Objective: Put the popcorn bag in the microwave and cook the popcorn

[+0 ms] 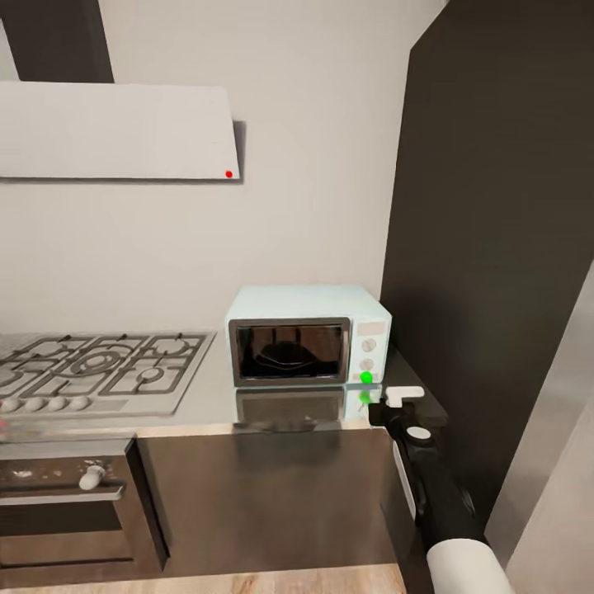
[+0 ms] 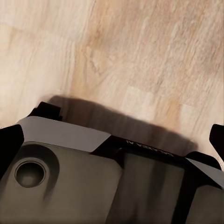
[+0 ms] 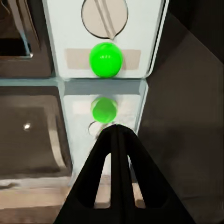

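The pale blue microwave (image 1: 305, 330) stands on the glossy grey countertop (image 1: 206, 406) with its dark glass door closed. Behind the glass is a dim dark shape, and I cannot tell if it is the popcorn bag. A bright green dot (image 1: 366, 377) glows at the lower right of the control panel. My right gripper (image 1: 398, 403) is just in front of and below that dot, its fingers pressed together. In the right wrist view the shut fingertips (image 3: 114, 129) point at the green dot (image 3: 106, 59), below a white knob (image 3: 104, 16). My left gripper (image 2: 113, 137) hangs open over the floor.
A gas hob (image 1: 99, 367) lies left of the microwave, with a black built-in oven (image 1: 66, 511) under it. A tall dark cabinet (image 1: 495, 247) stands close on the right, and a white hood (image 1: 115, 132) hangs on the wall. Pale wood floor (image 2: 140, 56) is below the left arm.
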You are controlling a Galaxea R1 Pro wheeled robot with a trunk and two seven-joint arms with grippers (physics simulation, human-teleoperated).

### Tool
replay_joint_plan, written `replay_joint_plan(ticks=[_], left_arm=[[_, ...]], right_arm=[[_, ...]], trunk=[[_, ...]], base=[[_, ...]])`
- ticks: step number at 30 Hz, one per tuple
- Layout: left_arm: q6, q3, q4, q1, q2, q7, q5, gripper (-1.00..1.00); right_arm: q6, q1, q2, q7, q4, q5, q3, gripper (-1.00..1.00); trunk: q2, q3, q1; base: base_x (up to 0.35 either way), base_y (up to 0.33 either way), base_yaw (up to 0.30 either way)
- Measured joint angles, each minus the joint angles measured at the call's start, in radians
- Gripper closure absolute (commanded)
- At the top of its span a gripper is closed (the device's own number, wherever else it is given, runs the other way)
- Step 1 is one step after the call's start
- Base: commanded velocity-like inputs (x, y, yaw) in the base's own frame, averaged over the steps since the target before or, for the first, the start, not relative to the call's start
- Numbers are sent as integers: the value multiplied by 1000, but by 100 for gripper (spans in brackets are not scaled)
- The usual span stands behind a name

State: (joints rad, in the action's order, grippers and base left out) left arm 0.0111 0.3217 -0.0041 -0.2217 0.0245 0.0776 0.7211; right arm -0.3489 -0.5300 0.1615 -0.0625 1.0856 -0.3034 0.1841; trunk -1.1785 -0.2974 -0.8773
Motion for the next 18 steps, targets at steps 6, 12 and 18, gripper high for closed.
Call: replay_joint_plan(ticks=[6,12,18], left_arm=[[0,0,0,0,0,0,-1,-100],[1,0,0,0,1,0,-1,-100],[1,0,0,0,2,0,-1,-100]], right_arm=[[-2,0,5,-1,0,-1,-4,100],[0,0,4,0,-148,9,-2,100],[4,0,-2,-1,-206,3,0,100]], trunk=[[0,0,1],[0,0,1],[0,0,0]], base=[[-67,0,0],[-1,0,0],[-121,0,0]])
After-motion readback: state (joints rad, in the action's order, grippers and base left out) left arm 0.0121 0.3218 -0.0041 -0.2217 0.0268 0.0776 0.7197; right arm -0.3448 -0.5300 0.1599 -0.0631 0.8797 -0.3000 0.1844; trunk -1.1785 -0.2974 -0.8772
